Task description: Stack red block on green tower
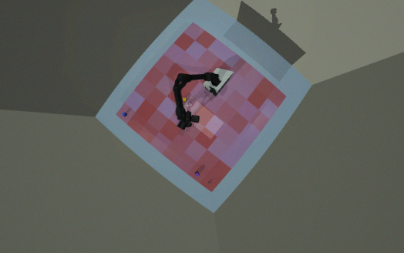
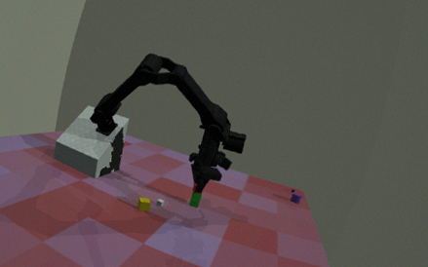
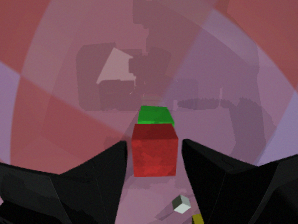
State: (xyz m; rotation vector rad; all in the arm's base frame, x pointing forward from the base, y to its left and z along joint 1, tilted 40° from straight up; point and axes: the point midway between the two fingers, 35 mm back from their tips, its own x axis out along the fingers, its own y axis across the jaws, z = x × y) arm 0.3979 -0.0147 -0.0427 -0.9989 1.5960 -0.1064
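The green tower stands upright on the checkered table. The red block is directly above it, and the two appear to touch in the exterior view. In the wrist view the red block covers most of the tower, with a green strip showing past its far edge. My gripper is open around the red block, pointing down, with a narrow gap between the block and each fingertip. The fingers partly hide the block in the exterior view. In the top view the arm hides block and tower.
A yellow cube and a small white cube lie near the tower, on the arm base's side. A purple block and a blue block lie near table corners. The arm rises from a pale box.
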